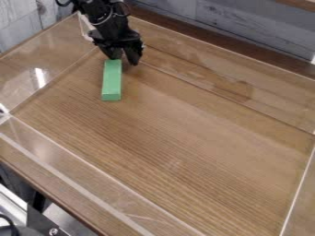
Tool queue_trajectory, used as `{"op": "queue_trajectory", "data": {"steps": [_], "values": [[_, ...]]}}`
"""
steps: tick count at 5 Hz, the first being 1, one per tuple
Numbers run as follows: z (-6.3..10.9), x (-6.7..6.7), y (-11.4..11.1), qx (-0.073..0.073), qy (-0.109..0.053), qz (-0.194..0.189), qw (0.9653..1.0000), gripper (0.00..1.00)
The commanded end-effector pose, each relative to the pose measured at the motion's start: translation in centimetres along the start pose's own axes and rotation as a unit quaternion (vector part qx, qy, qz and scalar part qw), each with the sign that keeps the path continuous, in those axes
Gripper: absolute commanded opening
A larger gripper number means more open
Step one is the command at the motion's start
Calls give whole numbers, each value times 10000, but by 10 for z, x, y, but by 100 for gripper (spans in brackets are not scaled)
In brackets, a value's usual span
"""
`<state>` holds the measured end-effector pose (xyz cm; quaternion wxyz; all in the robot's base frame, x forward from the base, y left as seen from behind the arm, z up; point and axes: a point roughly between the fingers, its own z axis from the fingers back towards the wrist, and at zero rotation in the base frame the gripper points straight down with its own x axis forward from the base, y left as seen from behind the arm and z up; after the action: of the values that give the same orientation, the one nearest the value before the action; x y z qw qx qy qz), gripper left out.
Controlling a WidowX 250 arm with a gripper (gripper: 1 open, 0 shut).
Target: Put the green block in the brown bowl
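Observation:
The green block [112,83] lies flat on the wooden table [185,138] at the back left, its long side running towards me. My black gripper [121,57] is lowered onto the block's far end, with its fingers [132,55] down at that end. Their dark shapes merge, so the gap between them and any grip on the block cannot be made out. The brown bowl is out of view.
Clear plastic walls [31,83] ring the table top, with a low front wall [74,171] near me. A grey plank wall [246,23] stands behind. Dark frame parts [25,217] sit below the front left corner.

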<state>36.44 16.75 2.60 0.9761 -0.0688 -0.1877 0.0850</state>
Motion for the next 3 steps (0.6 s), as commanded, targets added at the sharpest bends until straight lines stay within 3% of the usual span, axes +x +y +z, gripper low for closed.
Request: {"op": "queue_trajectory", "data": {"steps": [1, 3], "values": [[11, 16, -2, 63, -189, -67, 9998, 0], [15, 21, -6, 29, -88, 54, 9999, 0]]}}
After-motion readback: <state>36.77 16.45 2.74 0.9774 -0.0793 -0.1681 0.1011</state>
